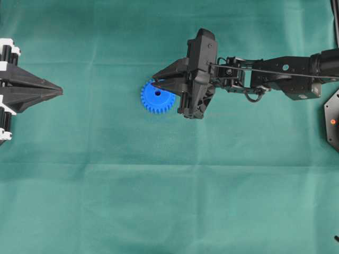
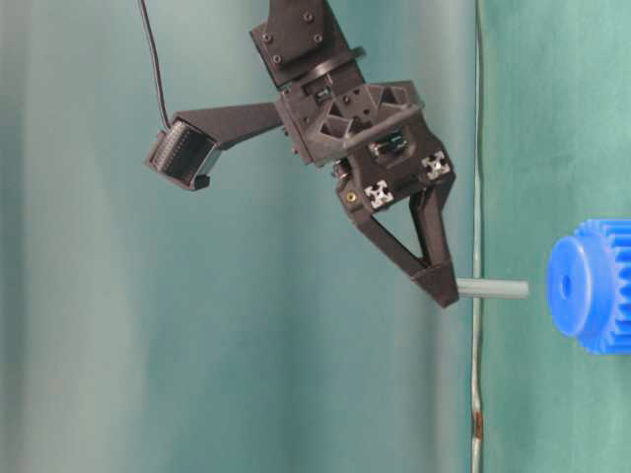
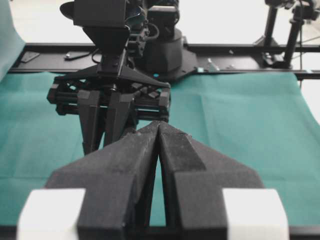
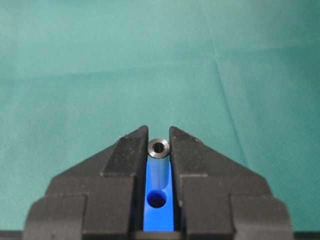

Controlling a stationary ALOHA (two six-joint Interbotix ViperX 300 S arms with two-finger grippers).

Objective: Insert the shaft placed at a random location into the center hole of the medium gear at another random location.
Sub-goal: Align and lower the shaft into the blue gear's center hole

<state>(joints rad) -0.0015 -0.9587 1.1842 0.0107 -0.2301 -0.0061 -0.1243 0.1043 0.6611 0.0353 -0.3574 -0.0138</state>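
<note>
Seen from overhead, the right gripper (image 1: 157,82) reaches in from the right edge of the frame to the upper rim of the medium gear (image 1: 157,97), which lies flat on the green cloth (image 1: 159,185) just left of centre, its center hole (image 1: 158,99) uncovered. That view hides the shaft, but the right wrist view shows it plainly: the shaft (image 4: 159,148) appears end-on as a small grey ring clamped between the black fingertips (image 4: 131,145), with the blue gear face and its dark hole (image 4: 156,199) directly behind it, lower in the frame. The table-level view adds the gap: the shaft (image 2: 492,289) juts from the closed tips toward the gear (image 2: 592,286) at the right edge, its end near the gear but not touching. The left gripper (image 1: 53,91) sits at the far left of the overhead frame, well apart from the gear; the left wrist view shows its fingers (image 3: 180,160) pressed together, holding nothing.
</note>
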